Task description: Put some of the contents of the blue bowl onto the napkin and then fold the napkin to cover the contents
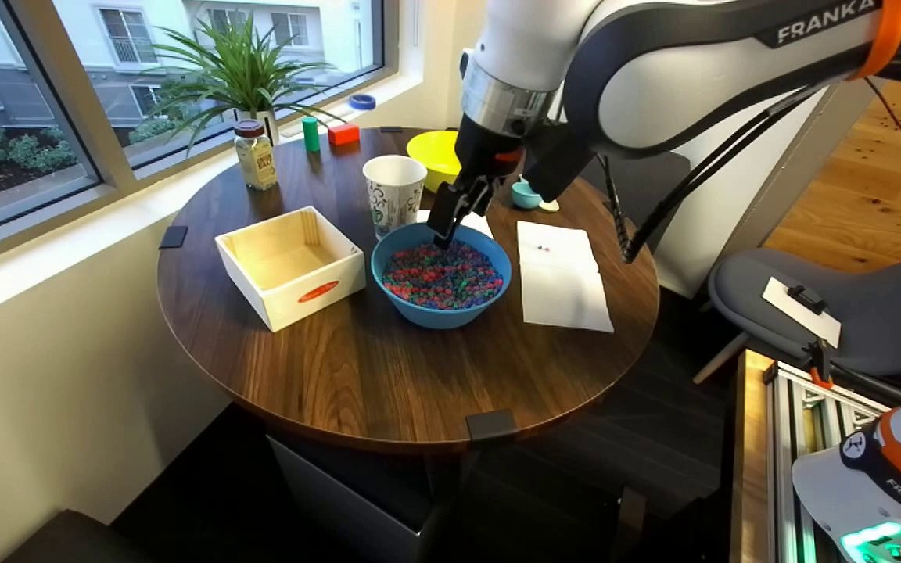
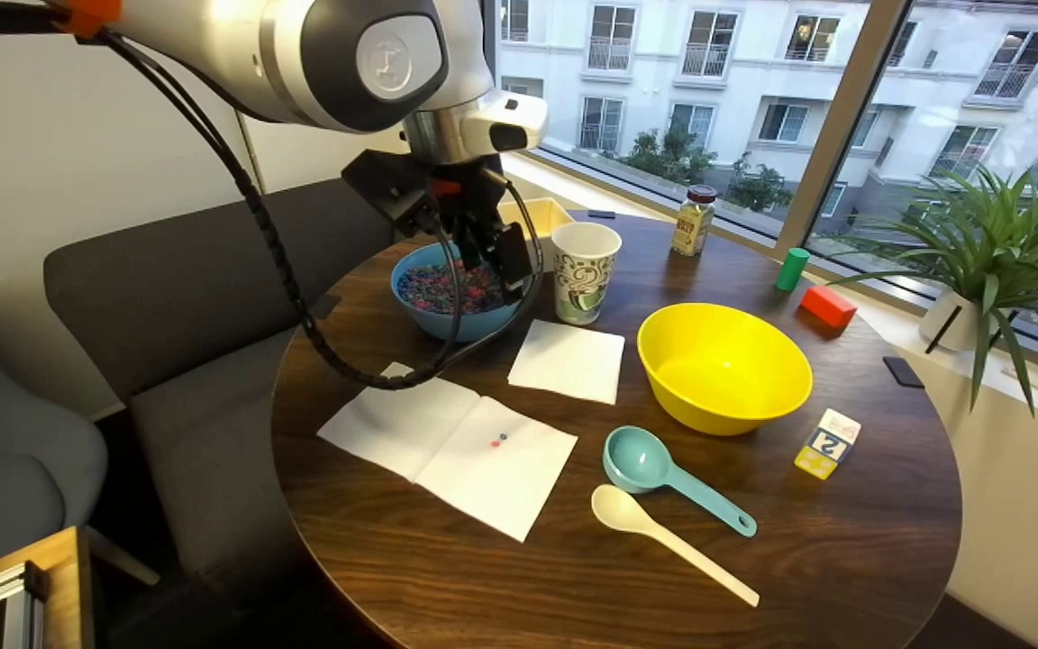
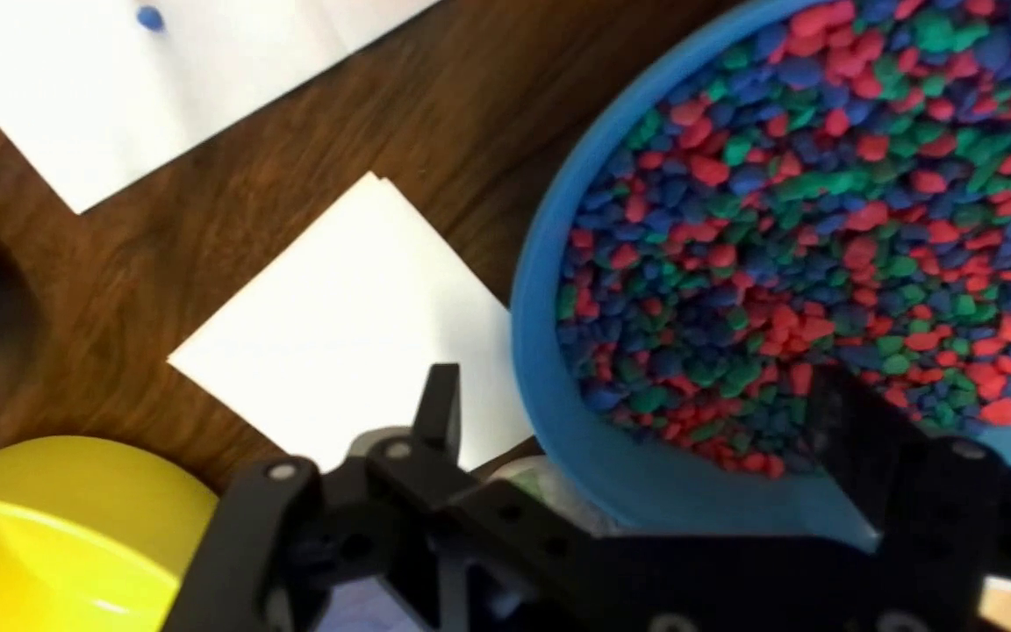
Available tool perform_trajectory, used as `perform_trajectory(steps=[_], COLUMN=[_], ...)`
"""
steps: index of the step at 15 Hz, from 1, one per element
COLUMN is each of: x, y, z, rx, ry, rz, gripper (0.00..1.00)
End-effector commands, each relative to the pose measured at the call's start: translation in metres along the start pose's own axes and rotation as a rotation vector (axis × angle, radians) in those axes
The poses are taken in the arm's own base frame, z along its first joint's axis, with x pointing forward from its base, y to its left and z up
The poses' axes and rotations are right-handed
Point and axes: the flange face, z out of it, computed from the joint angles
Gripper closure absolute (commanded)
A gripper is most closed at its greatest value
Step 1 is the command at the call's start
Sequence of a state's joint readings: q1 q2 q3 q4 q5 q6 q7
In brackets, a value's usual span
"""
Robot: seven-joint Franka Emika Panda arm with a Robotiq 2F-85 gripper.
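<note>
The blue bowl holds a heap of tiny red, blue and green pieces, the contents. A napkin lies unfolded beside it, creased across the middle, with a red and a blue piece on one half. My gripper is open at the bowl's edge with nothing held. In the wrist view, one finger overlaps the contents inside the bowl, and the opposite finger appears outside the rim. Whether the inner fingertip touches the pieces I cannot tell.
A smaller folded white square lies by the bowl. Close around stand a patterned paper cup, a yellow bowl and a white square tray. A teal scoop and cream spoon lie near the napkin.
</note>
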State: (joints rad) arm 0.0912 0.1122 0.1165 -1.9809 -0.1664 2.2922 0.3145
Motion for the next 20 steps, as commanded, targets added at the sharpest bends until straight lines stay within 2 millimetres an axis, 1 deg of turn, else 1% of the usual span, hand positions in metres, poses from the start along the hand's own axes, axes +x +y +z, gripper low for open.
perform_trajectory(steps=[1, 3, 6, 12, 14, 15, 18, 19, 20], x=[0.011, 0.012, 0.011, 0.009, 0.009, 0.010, 0.011, 0.011, 0.012], y=[-0.024, -0.036, -0.043, -0.037, -0.036, -0.035, -0.036, -0.036, -0.036], z=[0.000, -0.003, 0.007, 0.033, 0.038, 0.040, 0.040, 0.040, 0.039], rx=[0.033, 0.047, 0.040, 0.019, 0.019, 0.017, 0.012, 0.014, 0.015], ry=[-0.010, -0.015, -0.044, -0.091, -0.094, -0.094, -0.090, -0.090, -0.089], rz=[-0.031, -0.045, -0.057, -0.055, -0.056, -0.057, -0.062, -0.063, -0.064], gripper=[0.00, 0.00, 0.00, 0.01, 0.12, 0.30, 0.55, 0.61, 0.70])
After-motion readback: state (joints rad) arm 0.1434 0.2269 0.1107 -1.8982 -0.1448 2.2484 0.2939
